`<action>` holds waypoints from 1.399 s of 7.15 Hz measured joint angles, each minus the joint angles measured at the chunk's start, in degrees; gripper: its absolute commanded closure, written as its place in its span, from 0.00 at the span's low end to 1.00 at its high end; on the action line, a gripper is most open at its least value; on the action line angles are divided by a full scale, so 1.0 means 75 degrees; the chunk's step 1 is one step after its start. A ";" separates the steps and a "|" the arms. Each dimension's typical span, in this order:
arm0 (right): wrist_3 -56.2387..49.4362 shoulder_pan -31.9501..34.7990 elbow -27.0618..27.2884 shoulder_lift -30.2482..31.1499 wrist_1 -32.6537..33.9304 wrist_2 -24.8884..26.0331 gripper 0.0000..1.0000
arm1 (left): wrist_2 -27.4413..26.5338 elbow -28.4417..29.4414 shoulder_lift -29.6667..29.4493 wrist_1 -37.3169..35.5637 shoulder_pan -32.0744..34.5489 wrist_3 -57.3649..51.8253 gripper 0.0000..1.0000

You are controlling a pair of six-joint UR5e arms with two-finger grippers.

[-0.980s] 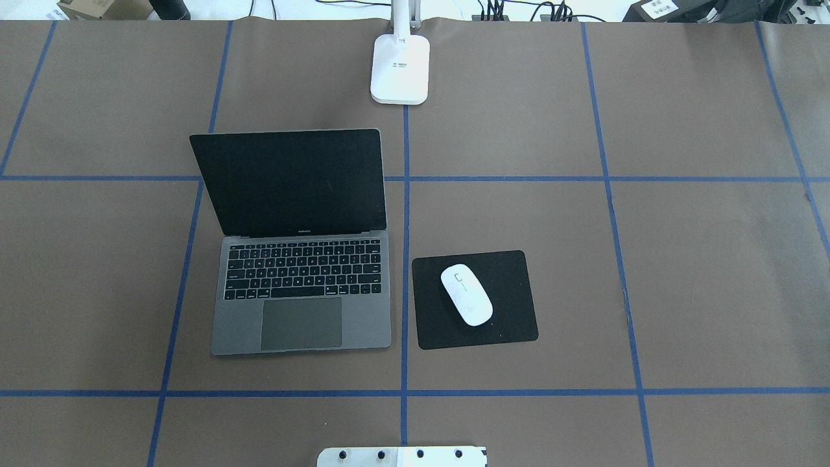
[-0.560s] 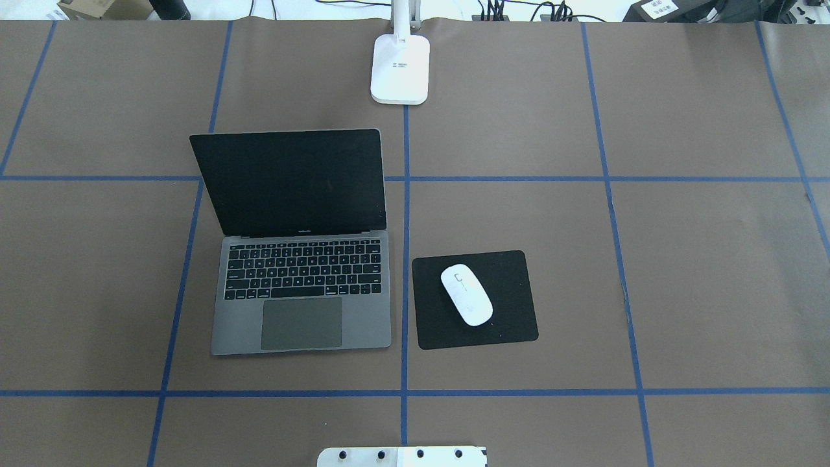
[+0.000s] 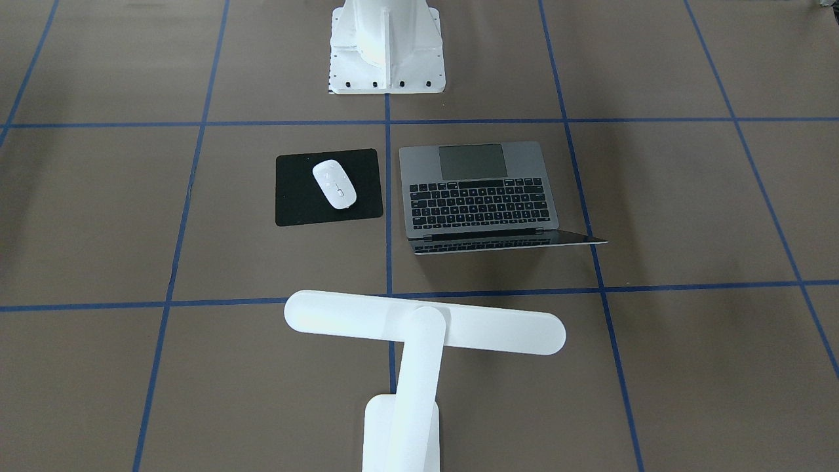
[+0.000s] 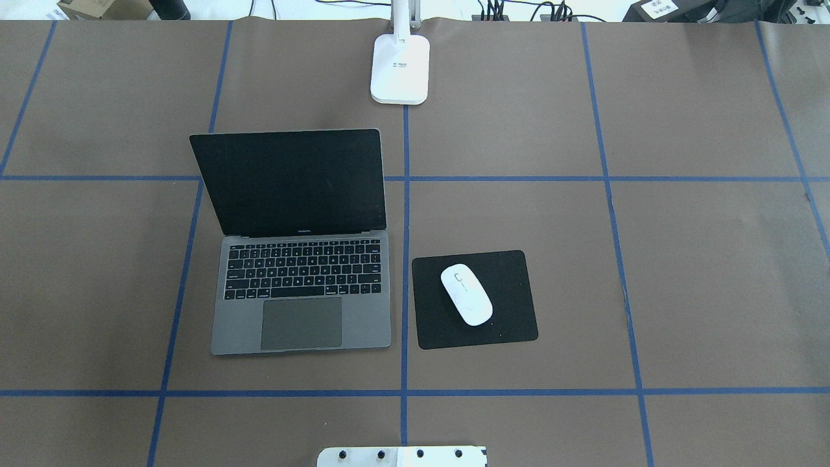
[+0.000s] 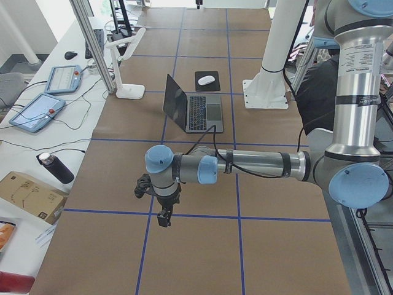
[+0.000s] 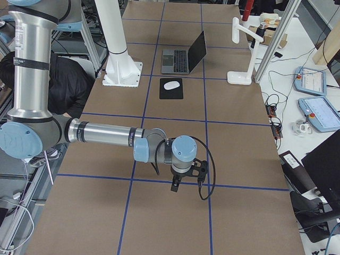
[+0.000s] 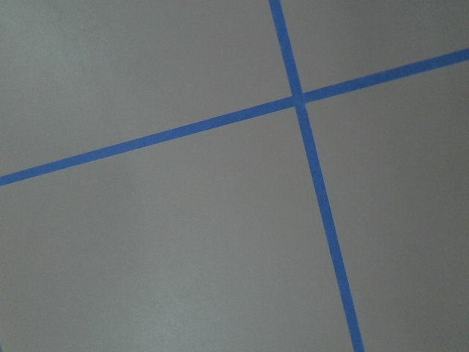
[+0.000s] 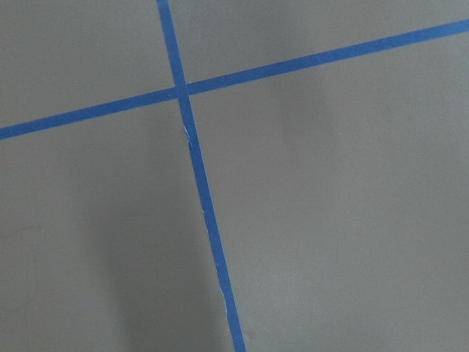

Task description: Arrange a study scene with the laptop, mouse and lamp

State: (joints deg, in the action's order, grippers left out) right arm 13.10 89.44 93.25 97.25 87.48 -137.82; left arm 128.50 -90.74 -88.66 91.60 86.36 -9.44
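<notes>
Surveying the Desk: Laptop, Lamp and Mouse

1. The desk (image 4: 713, 292) is covered in brown paper marked with a grid of blue tape lines.

2. The left arm (image 5: 245, 165) reaches out level over the robot's left end of the desk. The right arm (image 6: 106, 133) does the same over the right end. Both are well apart from the task items.

3. The white pedestal (image 3: 387, 46) is bolted at the robot's edge, on the centre tape line.

4. The laptop (image 4: 295, 243) lies open with its screen dark. It sits just left of the centre line, trackpad toward the robot.

5. The lamp (image 3: 419, 367) stands at the far edge on the centre line. Its bar head runs crosswise, beyond the laptop screen.

6. The black mat (image 4: 512, 311) lies flat just right of the laptop, just beside the centre line.

7. The mouse (image 4: 466, 295) rests on the mat, turned at a diagonal.

8. The left claw (image 5: 164, 218) and right claw (image 6: 175, 186) each point down above a tape crossing. Only the side views show them, and both are released. Both wrist views show only paper and tape.
</notes>
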 measured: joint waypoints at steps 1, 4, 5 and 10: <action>0.0000 0.0026 0.0034 0.0018 0.0021 -0.0030 0.01 | 0.0325 0.0098 0.0012 0.0189 0.0003 0.0369 0.01; 0.0000 0.0054 0.0067 0.0028 0.0013 -0.0043 0.01 | 0.0643 0.0001 0.0018 0.0288 -0.0001 0.0834 0.01; 0.0000 0.0059 0.0069 0.0023 0.0010 -0.0036 0.01 | 0.0651 -0.0001 0.0010 0.0290 -0.0005 0.0851 0.01; 0.0000 0.0127 0.0070 0.0033 -0.0006 -0.0038 0.01 | 0.0656 0.0017 -0.0024 0.0291 -0.0007 0.0858 0.01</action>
State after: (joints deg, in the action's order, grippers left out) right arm 13.10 90.39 93.78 97.49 87.44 -138.10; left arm 133.42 -90.62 -88.83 93.78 86.31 -3.00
